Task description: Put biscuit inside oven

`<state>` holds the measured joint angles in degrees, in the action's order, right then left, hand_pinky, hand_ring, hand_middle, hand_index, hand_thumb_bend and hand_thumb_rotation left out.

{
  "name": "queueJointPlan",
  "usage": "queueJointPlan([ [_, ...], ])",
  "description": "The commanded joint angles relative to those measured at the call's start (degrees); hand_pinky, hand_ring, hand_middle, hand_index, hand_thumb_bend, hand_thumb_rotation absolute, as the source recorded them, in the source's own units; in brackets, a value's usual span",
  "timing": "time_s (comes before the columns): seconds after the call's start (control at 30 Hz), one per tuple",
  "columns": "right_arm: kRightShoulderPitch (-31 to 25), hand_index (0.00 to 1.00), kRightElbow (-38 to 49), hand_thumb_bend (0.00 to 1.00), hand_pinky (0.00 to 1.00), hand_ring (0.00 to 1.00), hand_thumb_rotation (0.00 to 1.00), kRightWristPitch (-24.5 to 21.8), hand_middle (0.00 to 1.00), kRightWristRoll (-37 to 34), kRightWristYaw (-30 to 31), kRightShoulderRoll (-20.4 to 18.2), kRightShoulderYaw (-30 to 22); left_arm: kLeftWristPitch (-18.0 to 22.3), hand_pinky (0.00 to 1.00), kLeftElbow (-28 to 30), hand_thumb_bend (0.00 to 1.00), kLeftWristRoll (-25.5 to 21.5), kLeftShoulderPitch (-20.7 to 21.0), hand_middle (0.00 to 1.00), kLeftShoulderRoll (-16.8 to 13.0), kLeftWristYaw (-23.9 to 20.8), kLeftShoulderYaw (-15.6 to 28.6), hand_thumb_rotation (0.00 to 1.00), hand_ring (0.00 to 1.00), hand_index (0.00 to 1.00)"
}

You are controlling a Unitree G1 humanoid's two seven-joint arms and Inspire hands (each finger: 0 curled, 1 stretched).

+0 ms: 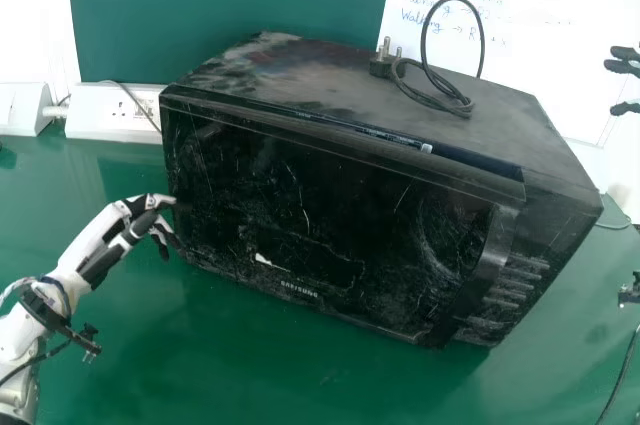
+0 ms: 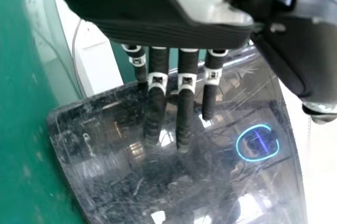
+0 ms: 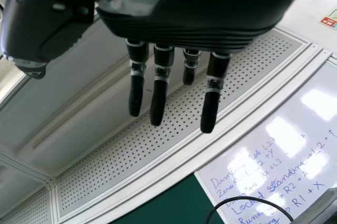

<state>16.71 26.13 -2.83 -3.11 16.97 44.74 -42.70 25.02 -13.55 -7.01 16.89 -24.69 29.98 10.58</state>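
The left hand (image 1: 126, 232) is open, fingers loosely extended; just beside its fingertips stands the black microwave oven (image 1: 330, 215). Beyond the oven, the right hand (image 1: 624, 67) has its fingers straight.

The oven (image 1: 330, 205) bore the brand name "SAMSUNG" in small pale letters near the lower edge of its front. The whiteboard (image 1: 545, 55) carried blue handwriting: "Running" and "Walking", each with an arrow, in the head view, and "Locked standing", "R2 + A" and "R1 + X" in the right wrist view. The print on a wall sticker (image 3: 329, 19) was too small to read.
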Motion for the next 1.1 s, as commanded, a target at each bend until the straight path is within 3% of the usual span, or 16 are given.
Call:
queueJointPlan([
  [0.0, 0.0, 0.71, -0.6, 0.86, 0.48, 0.61, 0.54, 1.4, 0.68, -0.1, -0.2, 1.0, -0.1, -0.2, 0.27, 0.4, 0.69, 1.9, 0.2, 0.42, -0.3, -0.7, -1.6, 0.10, 0.30, 0.78],
  [0.2, -0.4, 0.72, -0.8, 0.87, 0.49, 0.61, 0.56, 2.5, 0.67, 1.1, -0.7, 1.0, 0.4, 0.4, 0.28, -2.5, 0.71, 2.7, 1.2, 0.43, -0.6, -1.4, -2.5, 0.20, 0.32, 0.84],
  [0.6, -0.4, 0.67, 0.9, 0.89, 0.50, 0.61, 0.55, 0.3, 0.67, 0.0, -1.8, 0.2, 0.9, 3.3, 0.28, -6.9, 0.71, 3.0, 2.7, 0.44, -0.9, -1.5, -3.6, 0.21, 0.32, 0.89],
  [0.87, -0.6, 0.69, 1.1, 0.86, 0.48, 0.60, 0.53, 0.4, 0.67, -1.0, -1.2, 0.4, 0.9, 2.7, 0.28, -7.6, 0.71, 3.5, 3.0, 0.44, -1.1, -2.2, -4.0, 0.21, 0.32, 0.90],
  [0.97, -0.7, 0.69, 1.0, 0.85, 0.50, 0.61, 0.52, 0.3, 0.67, -1.6, -1.0, 0.5, 0.8, 2.7, 0.28, -7.2, 0.71, 3.5, 2.8, 0.44, -0.9, -3.2, -3.7, 0.19, 0.32, 0.87],
  [1.07, -0.9, 0.70, 1.2, 0.85, 0.52, 0.62, 0.53, 0.1, 0.68, -1.5, -1.1, 0.7, 0.6, 1.3, 0.28, -6.2, 0.70, 0.0, 2.3, 0.43, 0.4, -3.5, -2.1, 0.13, 0.31, 0.79],
])
